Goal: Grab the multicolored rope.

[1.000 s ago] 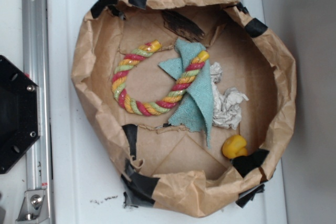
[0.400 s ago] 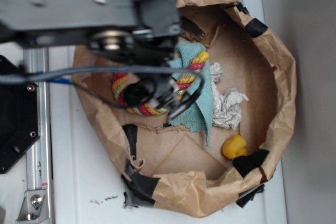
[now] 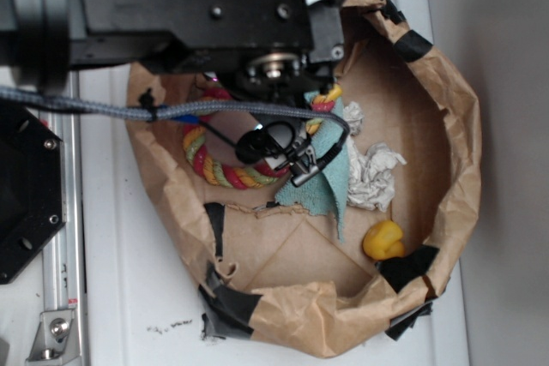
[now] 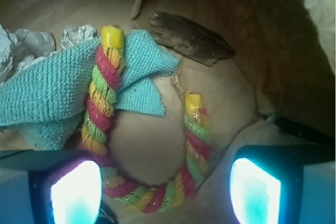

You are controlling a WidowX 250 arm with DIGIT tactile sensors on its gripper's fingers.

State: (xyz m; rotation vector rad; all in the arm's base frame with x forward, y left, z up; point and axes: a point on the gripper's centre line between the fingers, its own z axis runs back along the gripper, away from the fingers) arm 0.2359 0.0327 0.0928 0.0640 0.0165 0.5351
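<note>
- jaws spread wide: the gripper [image 4: 163, 190] hangs over the u's near bend, one finger [image 4: 73, 192] on each side, holding nothing.
- one multicolored rope [image 4: 105, 98] lies on the paper basket [image 3: 446, 92] floor, its left arm across one teal cloth [image 4: 47, 98].
- one crumpled paper [image 3: 377, 173], one yellow toy [image 3: 383, 240].
- no readable writing anywhere.

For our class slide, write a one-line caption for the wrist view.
Open hand above a twisted red, yellow and green U-shaped rope, one arm lying across a teal knitted cloth.
</note>
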